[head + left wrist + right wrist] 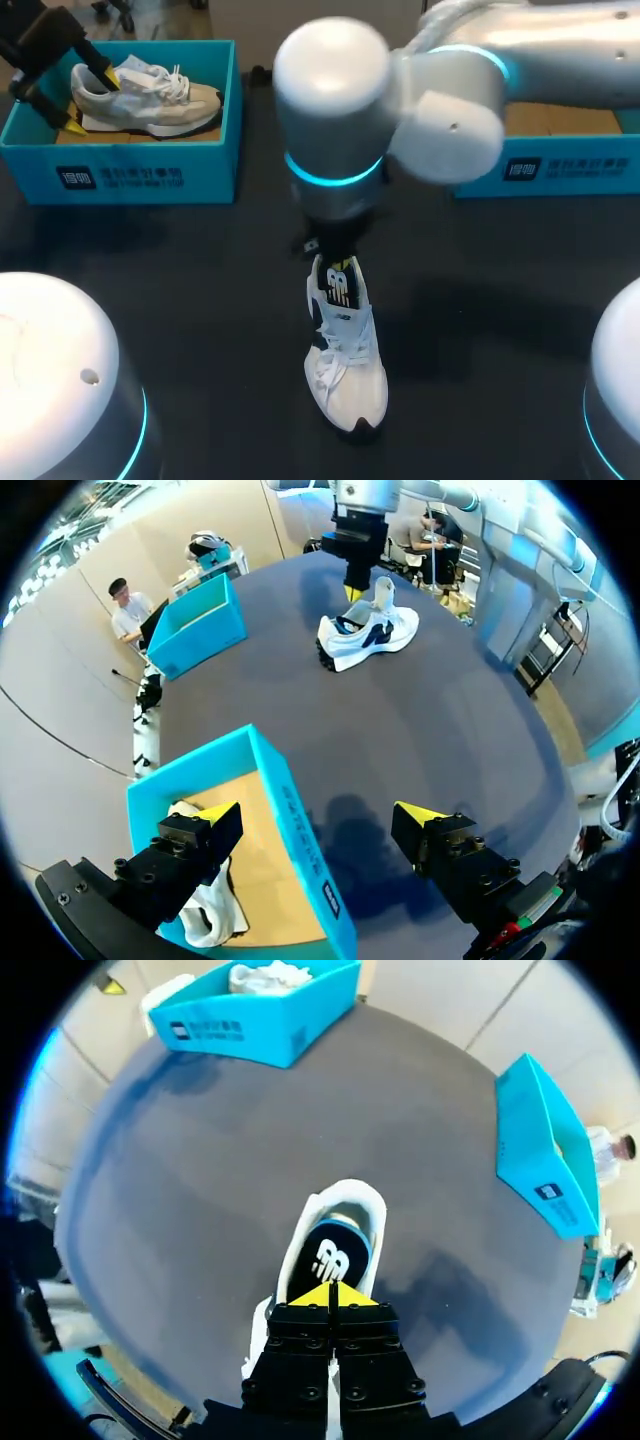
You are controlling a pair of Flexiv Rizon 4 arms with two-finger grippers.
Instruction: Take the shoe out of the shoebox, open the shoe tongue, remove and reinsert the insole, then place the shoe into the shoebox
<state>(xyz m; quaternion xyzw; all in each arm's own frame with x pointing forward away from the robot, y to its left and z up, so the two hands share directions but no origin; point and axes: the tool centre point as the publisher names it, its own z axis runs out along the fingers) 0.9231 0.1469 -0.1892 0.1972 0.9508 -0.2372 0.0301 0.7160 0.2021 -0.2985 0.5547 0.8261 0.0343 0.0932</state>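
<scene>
Right end effector [330,1298]: fingers closed tip to tip, directly above the white shoe [350,370] at its heel opening; whether they pinch the insole cannot be told.
Left end effector [317,812]: fingers spread wide, holding nothing, well apart from the white shoe, above the left shoebox [150,175].
Counter [500,300]: dark, carries the white shoe near its middle.
Left shoebox: teal, open, beyond the white shoe.
Right shoebox [560,170]: teal, beyond the white shoe, partly hidden by the right arm.
White shoe: upright on its sole, outside both boxes, toe toward the robot.
Boxed shoe [150,95]: pale, inside the left shoebox.
Tongue: white, standing up.
</scene>
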